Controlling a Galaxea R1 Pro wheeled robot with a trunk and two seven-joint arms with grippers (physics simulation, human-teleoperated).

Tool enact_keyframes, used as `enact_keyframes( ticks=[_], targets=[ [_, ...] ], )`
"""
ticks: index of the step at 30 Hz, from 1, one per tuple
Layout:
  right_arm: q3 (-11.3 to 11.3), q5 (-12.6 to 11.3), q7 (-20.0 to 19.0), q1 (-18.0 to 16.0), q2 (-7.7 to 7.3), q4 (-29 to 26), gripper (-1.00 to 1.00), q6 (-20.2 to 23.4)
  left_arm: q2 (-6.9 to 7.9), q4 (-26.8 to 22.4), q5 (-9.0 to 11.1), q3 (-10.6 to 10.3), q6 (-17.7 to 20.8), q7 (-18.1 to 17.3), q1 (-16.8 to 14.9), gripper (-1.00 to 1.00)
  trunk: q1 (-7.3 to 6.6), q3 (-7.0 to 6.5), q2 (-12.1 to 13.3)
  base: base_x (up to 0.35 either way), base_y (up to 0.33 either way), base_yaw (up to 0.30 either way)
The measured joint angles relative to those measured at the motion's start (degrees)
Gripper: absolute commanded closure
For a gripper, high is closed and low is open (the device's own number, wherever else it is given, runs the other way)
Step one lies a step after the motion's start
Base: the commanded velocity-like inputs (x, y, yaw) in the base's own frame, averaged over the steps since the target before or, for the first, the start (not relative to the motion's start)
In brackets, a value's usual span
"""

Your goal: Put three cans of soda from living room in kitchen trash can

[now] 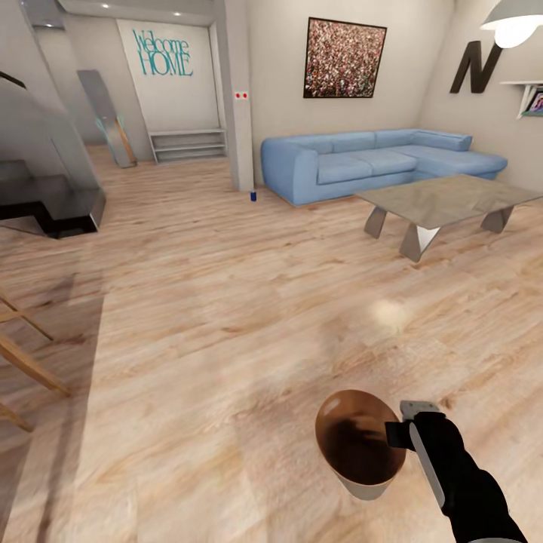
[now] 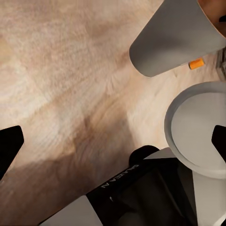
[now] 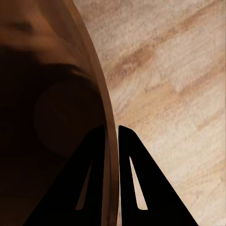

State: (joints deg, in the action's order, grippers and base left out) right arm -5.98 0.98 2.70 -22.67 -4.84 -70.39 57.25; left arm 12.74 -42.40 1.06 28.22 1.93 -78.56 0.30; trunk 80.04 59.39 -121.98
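the right gripper (image 3: 112,141) pinched the copper-brown rim of the tash can (image 1: 359,446), carried above the light wood floor (image 1: 226,317). a dark blue can of soda (image 1: 254,197) stood on the floor by the blue sofa (image 1: 377,162), at the foot of the wall pillar. the left gripper's fingers (image 2: 10,146) looked spread apart, though only the tips showed.

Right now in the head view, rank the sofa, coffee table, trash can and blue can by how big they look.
1. sofa
2. coffee table
3. trash can, enlarged by nearness
4. blue can, tiny and far
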Motion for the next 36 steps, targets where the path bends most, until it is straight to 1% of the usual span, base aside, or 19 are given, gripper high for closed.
enact_keyframes(
  ticks=[19,36],
  targets=[
    [0.01,0.08,0.07,-0.01,0.0,0.0,1.0,0.0,0.0,0.02,0.0,0.01,0.0,-0.01,0.03,-1.0,0.0,0.0,0.0,0.347,0.006,0.0],
    [0.06,-0.05,0.03,0.01,0.0,0.17,1.0,0.0,0.0,0.03,0.0,0.0,0.0,0.01,0.0,-1.0,0.0,0.0,0.0,0.342,0.11,0.0]
  ],
)
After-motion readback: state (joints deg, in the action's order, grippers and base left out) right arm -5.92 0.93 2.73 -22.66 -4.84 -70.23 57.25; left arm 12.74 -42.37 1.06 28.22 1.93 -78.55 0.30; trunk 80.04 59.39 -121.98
